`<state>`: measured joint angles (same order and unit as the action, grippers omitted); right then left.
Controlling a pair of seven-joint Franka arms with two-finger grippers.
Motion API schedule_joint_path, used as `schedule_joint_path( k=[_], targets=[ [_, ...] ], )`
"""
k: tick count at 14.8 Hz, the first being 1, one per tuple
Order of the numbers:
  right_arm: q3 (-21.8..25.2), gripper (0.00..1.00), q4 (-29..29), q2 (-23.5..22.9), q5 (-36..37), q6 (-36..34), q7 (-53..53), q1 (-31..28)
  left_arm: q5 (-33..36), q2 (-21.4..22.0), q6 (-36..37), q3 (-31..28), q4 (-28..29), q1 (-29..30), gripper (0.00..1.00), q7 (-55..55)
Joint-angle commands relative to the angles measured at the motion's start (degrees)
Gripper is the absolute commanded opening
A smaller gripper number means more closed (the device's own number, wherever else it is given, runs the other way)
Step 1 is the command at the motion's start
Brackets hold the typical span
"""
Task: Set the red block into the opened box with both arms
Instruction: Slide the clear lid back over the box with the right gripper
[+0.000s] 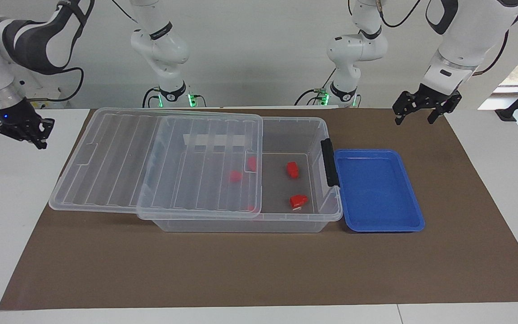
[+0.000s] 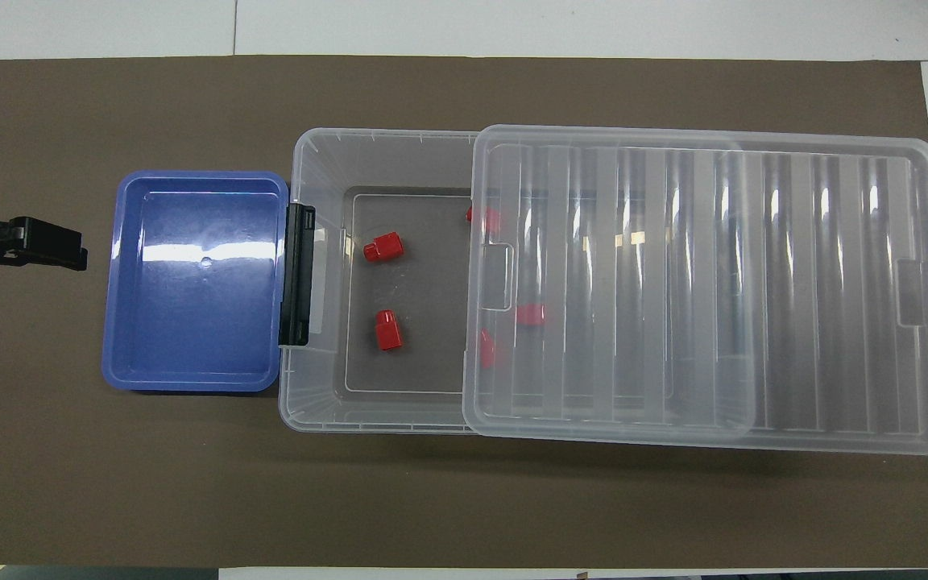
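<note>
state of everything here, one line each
box: part open, uncovered at the left arm's end
lid: slid toward the right arm's end, overhanging the box
red blocks: in the box, two uncovered, the rest under the lid
blue tray: nothing in it, against the box's latch end
left gripper: open, holding nothing
right gripper: shut, holding nothing

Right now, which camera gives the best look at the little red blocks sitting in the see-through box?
The overhead view: two red blocks lie in plain sight on the floor of the box, and three more show through the lid that half covers it. The facing view shows the same blocks slantwise, those under the lid fainter.
</note>
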<state>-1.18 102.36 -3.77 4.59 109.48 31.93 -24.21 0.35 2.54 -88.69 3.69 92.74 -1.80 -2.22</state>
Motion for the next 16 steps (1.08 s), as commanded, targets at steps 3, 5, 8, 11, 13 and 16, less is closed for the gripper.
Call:
schedule_joint_path(
  k=[3,5,8,11,13,16],
  targets=[
    [-1.11,0.00,1.96,-1.67,0.68,2.23,-4.50,0.74,-0.71,-2.54,4.67,-3.51,-4.32,-3.82,1.00,0.90],
    [-1.11,0.00,1.97,-1.59,0.59,1.88,-5.74,2.76,-1.14,-2.10,4.58,-4.92,-4.15,-4.61,1.00,2.30],
    [-1.20,0.00,2.85,-1.24,0.42,1.88,-6.18,3.29,-2.64,-1.40,3.97,-5.19,-3.53,-4.00,1.00,3.10],
    [-1.64,0.00,3.46,-0.97,-0.02,1.79,-6.80,4.17,-2.64,-1.13,2.92,-5.10,-3.36,-3.83,1.00,2.92],
    [-1.64,0.00,3.55,-0.97,-0.02,1.70,-8.98,5.49,-2.55,-1.13,1.16,-5.01,-2.92,-3.82,1.00,3.10],
    [-1.64,0.00,3.90,-0.88,-0.11,1.61,-12.05,7.95,-2.55,-0.52,1.59,-5.01,-2.30,-3.82,1.00,3.01]
  ],
)
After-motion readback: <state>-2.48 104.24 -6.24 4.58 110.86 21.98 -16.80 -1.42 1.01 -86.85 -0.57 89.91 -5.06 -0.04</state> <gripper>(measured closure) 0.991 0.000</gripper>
